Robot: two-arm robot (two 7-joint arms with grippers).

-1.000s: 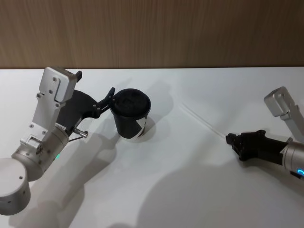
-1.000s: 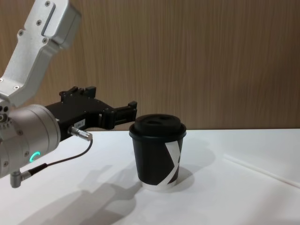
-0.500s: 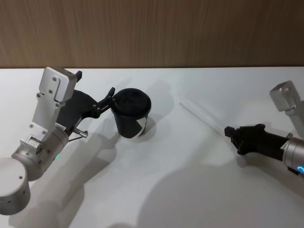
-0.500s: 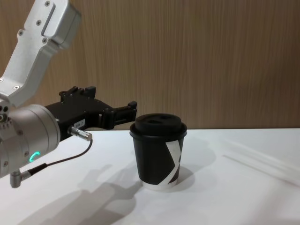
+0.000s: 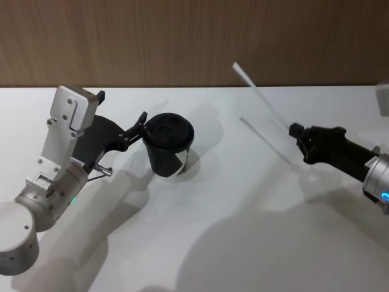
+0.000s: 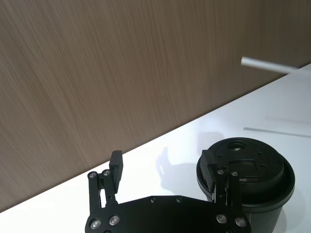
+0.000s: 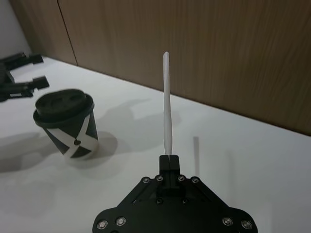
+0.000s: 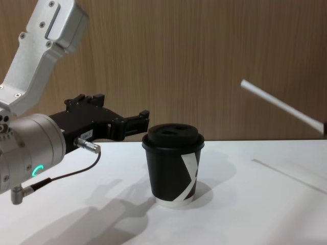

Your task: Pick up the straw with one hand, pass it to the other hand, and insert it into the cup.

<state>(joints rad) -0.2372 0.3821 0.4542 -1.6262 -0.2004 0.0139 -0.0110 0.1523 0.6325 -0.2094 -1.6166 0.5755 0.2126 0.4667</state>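
Above table [image 5: 243, 213] | right pincer [image 5: 295, 129] clamped on straw [image 5: 261, 96], now lifted | left pincer [image 6: 163, 161] apart

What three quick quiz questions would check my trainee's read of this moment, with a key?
1. True or false: the right gripper holds the straw up off the table.
2. The left gripper, next to the cup, is: A) shut on the lid; B) open; C) gripping the straw.
3. Fill in: the cup stands upright with its lid ____.
Key: 1 true; 2 B; 3 on.
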